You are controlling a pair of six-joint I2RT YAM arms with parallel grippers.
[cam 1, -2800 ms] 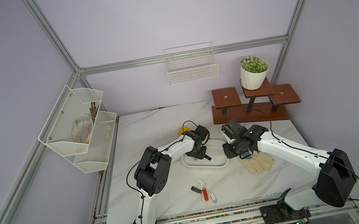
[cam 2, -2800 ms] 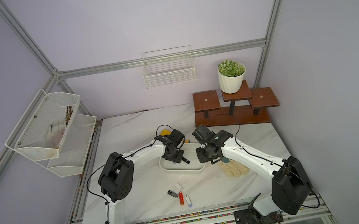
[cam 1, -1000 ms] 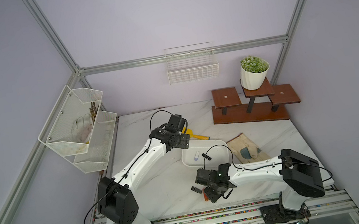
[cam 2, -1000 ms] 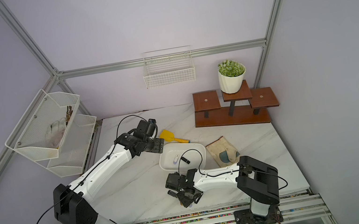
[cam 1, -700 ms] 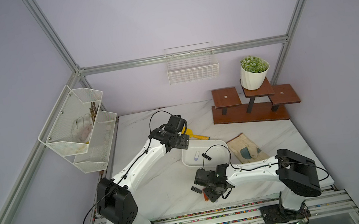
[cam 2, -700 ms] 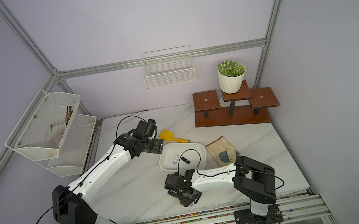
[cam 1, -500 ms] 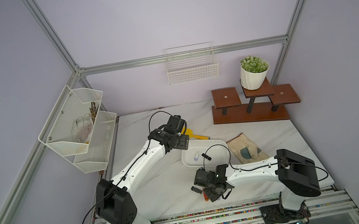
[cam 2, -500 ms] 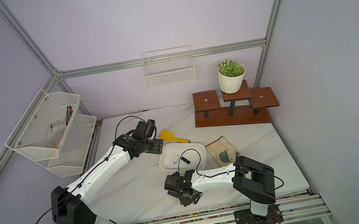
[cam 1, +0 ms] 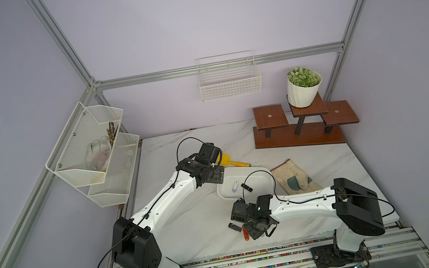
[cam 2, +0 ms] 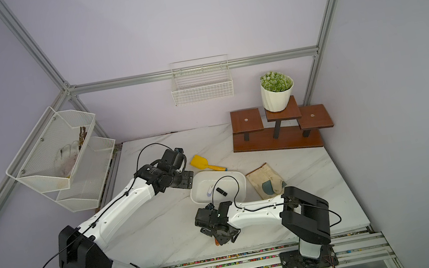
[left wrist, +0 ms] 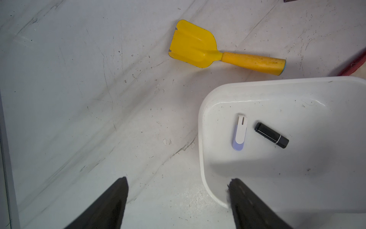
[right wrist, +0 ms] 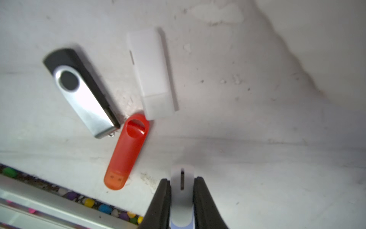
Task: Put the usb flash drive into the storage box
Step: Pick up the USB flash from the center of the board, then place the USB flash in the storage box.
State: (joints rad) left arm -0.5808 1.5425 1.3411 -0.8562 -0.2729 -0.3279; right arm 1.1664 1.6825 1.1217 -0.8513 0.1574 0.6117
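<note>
1. The right gripper (right wrist: 182,179) is down at the near edge of the marble table (cam 1: 194,232), on the near side of the storage box (cam 2: 243,191); its jaws are closed tight on a usb flash drive (right wrist: 182,198), white over a lilac body, pinched by its two long sides; the wrist view does not show whether the drive rests on the marble or is clear of it.
2. Three more drives lie on the table just beside that grip, outside the box: a red drive (right wrist: 128,150), a white drive (right wrist: 152,73) whose end touches the red one's rounded head, and a black swivel drive (right wrist: 81,93) with a silver clip, its clip end just beside the same head.
3. The storage box sits mid-table, well apart from the held drive; inside it lie a second lilac-and-white drive (left wrist: 240,132) and a black capped drive (left wrist: 271,134), side by side and not touching.
4. The left gripper (left wrist: 177,179) hangs at the box's far left corner; its jaws are spread wide and hold nothing; one finger (left wrist: 247,204) overlaps the box rim in the wrist view.
5. A yellow shovel (left wrist: 217,51) lies on the far side of the box; a work glove (cam 1: 294,180) lies to its right.
</note>
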